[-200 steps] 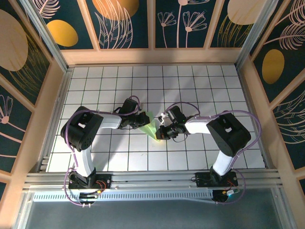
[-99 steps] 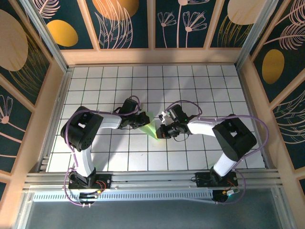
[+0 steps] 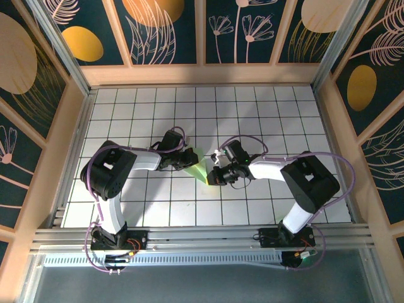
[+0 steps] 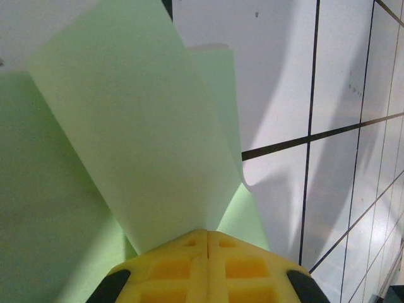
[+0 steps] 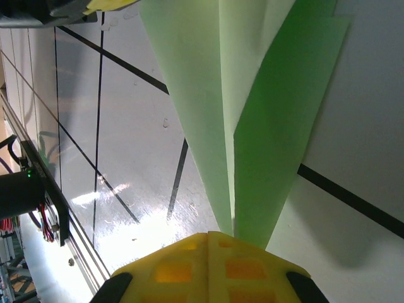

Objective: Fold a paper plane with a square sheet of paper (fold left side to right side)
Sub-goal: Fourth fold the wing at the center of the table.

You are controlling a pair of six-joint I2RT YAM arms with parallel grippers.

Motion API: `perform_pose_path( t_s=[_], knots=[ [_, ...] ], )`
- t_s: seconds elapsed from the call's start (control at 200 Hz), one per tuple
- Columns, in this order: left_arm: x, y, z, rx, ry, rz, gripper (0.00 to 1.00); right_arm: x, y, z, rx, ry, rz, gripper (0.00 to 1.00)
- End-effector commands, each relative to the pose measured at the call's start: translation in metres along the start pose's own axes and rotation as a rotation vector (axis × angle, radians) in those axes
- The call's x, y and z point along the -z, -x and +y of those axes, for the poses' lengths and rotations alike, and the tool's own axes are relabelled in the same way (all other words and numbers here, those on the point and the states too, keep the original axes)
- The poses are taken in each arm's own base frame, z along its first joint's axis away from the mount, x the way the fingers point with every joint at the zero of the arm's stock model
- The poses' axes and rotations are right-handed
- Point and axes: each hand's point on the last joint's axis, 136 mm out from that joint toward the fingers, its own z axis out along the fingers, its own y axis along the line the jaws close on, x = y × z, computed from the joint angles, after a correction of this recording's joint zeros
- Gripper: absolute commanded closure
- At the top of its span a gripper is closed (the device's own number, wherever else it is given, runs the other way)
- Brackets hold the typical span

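- Worktop (image 3: 271, 107): white, glossy, black grid lines.
- Walls (image 3: 170, 38): dark blue panels, orange discs, pale plant outlines, light wood frames.
- Aluminium rail (image 3: 202, 238): along near worktop edge.

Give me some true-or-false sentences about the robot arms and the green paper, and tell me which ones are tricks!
1. The green paper sits between the two pincers. True.
2. The paper is a flat, unfolded square. False: it is folded into a pointed shape.
3. The left pincer is wide open. False: its yellow fingers are shut together on the paper.
4. The right pincer is at the paper's narrow end. True.
5. The table has red lines. False: it is white with black grid lines.
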Motion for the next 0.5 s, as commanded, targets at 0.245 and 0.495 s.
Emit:
perform_pose_path(
  t_s=[0.245,0.495],
  knots=[
    [-0.003,-0.015,0.033,0.028,0.118,0.03,1.0,-0.007,-0.007,-0.016,-0.036,-0.047,0.026,1.0],
    [-0.003,-0.016,0.034,0.027,0.12,0.032,1.0,-0.008,-0.01,-0.022,-0.045,-0.07,0.038,1.0]
  ],
)
